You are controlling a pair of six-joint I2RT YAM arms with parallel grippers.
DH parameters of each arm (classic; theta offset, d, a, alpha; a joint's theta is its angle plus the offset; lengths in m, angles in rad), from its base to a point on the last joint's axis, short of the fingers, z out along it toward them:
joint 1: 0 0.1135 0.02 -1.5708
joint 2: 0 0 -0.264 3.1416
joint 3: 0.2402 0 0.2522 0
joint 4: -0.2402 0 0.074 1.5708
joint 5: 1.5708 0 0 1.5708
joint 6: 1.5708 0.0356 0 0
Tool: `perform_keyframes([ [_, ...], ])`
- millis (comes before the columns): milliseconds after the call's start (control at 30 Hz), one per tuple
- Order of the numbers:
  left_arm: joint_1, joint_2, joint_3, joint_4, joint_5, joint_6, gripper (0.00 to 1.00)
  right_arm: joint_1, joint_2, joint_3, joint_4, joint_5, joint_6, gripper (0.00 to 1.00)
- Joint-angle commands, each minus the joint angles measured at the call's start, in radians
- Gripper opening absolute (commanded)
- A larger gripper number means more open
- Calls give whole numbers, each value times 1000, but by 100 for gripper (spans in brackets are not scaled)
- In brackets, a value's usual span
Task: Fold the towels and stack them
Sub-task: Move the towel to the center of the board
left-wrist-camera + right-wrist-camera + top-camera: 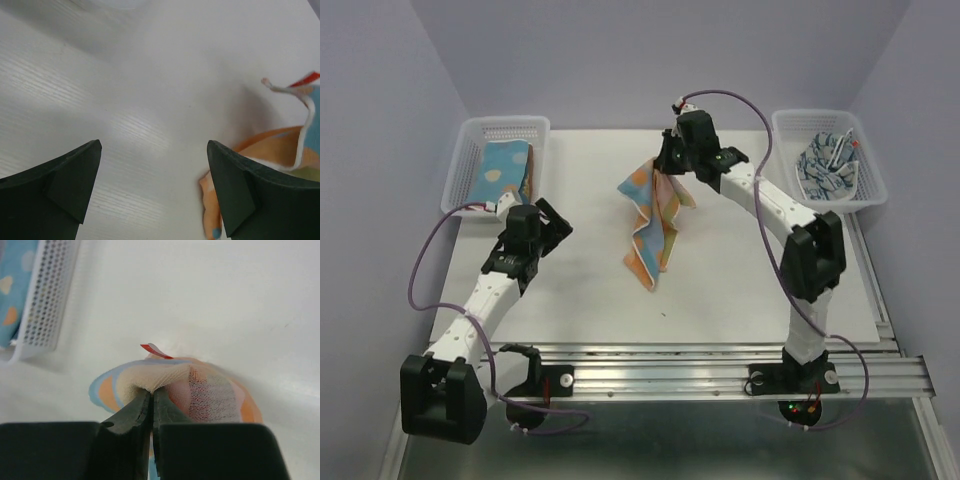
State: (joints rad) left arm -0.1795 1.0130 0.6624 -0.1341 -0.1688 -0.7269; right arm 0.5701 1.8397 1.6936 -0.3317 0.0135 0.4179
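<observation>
Top external view showed a blue towel [505,168] in the left basket [460,172], the left pincer [548,222] apart above the desk [570,300], and the orange towel [655,215] hanging mid-desk from the right pincer [670,160], clamped on its edge. That thin pinch might slip, dropping it bunched. A corner showed at its lower end.

We can read no text, brand, number or sign in any of the three views. The only label we find is a small red fabric tag [156,350] at the edge of the soft orange cloth towel with pale dots [210,396], and no letters can be made out on it.
</observation>
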Motion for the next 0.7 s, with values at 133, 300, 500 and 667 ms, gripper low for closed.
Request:
perform_keyframes([
  [133, -50, 65, 14, 129, 100, 89, 99, -148, 536, 668, -133, -148, -83, 45],
  [300, -152, 79, 6, 159, 121, 75, 99, -153, 424, 511, -98, -132, -91, 100],
  [500, -405, 102, 0, 156, 100, 46, 99, -151, 22, -24, 34, 80, 34, 100],
  [667, -599, 148, 15, 136, 6, 17, 99, -151, -395, -567, 111, 209, 188, 100],
])
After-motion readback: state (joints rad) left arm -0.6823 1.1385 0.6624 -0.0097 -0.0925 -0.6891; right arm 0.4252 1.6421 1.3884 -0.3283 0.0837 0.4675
